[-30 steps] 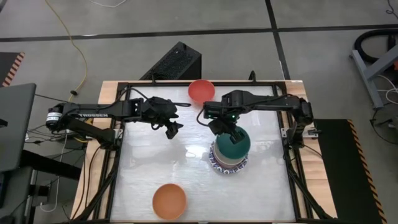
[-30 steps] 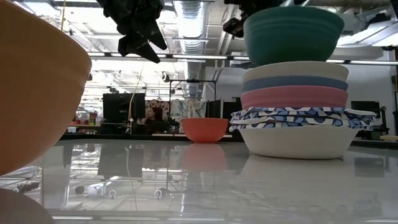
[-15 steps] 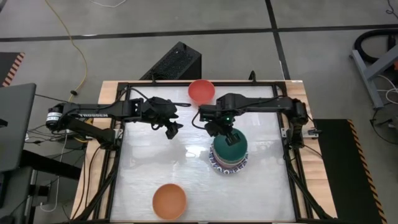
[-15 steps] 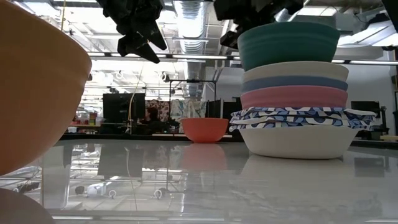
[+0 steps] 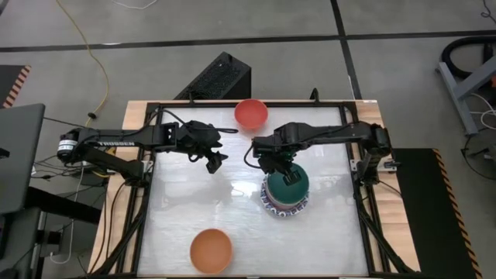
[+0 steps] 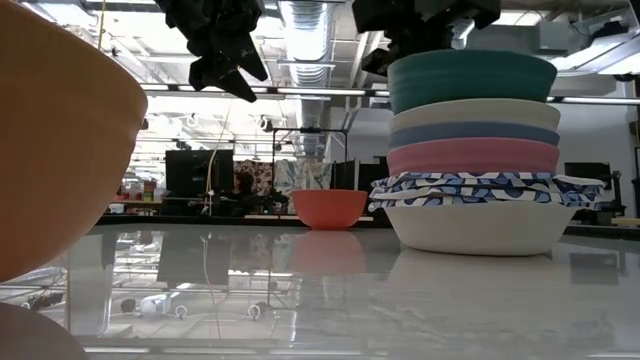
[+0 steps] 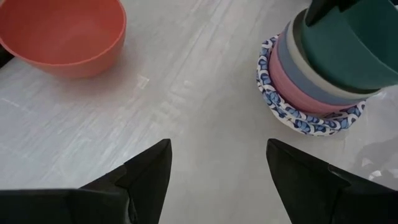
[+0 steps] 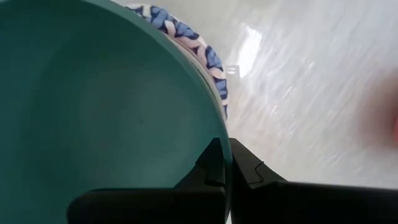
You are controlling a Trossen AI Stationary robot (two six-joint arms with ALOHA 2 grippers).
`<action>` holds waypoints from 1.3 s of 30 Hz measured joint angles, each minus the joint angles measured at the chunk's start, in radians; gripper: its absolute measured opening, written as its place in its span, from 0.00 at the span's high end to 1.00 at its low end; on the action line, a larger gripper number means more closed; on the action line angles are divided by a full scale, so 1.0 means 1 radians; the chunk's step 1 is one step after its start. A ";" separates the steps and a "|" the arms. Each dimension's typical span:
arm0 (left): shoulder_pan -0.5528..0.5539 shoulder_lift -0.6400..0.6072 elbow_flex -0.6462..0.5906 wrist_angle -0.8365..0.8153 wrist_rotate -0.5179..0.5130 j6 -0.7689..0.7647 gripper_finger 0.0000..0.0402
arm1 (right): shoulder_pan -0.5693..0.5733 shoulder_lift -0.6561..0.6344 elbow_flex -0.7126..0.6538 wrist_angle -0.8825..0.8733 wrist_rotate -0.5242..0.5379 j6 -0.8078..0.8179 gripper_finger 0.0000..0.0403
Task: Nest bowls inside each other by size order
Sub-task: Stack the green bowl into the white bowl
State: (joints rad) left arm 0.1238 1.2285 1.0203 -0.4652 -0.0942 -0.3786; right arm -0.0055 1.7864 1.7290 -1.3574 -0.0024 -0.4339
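Note:
A stack of bowls (image 5: pixel 287 203) stands right of the table's middle, with blue-and-white patterned bowls (image 6: pixel 485 188) at the bottom. Above them come a pink bowl (image 6: pixel 472 157), a blue one (image 6: pixel 472 134) and a cream one (image 6: pixel 475 113). The teal bowl (image 5: pixel 291 186) is on top, sunk into the cream one, and my right gripper (image 5: pixel 280 164) is shut on it. My left gripper (image 5: pixel 216 161) hangs open above the table's left half, holding nothing. A red bowl (image 5: pixel 250 113) rests at the far edge and an orange bowl (image 5: pixel 211 250) at the near edge. My right gripper pinches the teal bowl's rim (image 8: pixel 217 129) on its far-left side, one finger inside the bowl and one outside. The fingers come from above and point down. The bowl stands upright and about level, its lower part inside the cream bowl (image 7: pixel 298 46).
A black frame (image 5: pixel 232 104) runs round the white tabletop. The orange bowl (image 6: pixel 60 150) fills the left of the low view. Open tabletop (image 5: pixel 194 201) lies between the stack and the left edge. Beyond the far edge lies a black box (image 5: pixel 221 76).
My right gripper has gone down and a little toward the near edge with the teal bowl. The bowl hung tilted above the stack and is now sunk into the cream bowl, about level. The gripper has stayed shut on the rim.

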 joint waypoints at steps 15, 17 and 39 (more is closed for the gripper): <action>0.000 0.000 0.000 0.000 0.000 -0.008 0.37 | -0.006 -0.005 -0.030 0.006 -0.001 0.031 0.98; 0.000 0.000 0.000 0.000 0.000 -0.008 0.37 | -0.006 -0.014 -0.050 0.013 0.000 0.036 0.98; 0.000 0.000 0.000 0.003 0.000 -0.001 0.37 | -0.038 -0.069 -0.145 0.121 -0.055 0.025 0.98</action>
State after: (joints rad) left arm 0.1237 1.2285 1.0203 -0.4622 -0.0944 -0.3798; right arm -0.0435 1.7172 1.5845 -1.2361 -0.0575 -0.4094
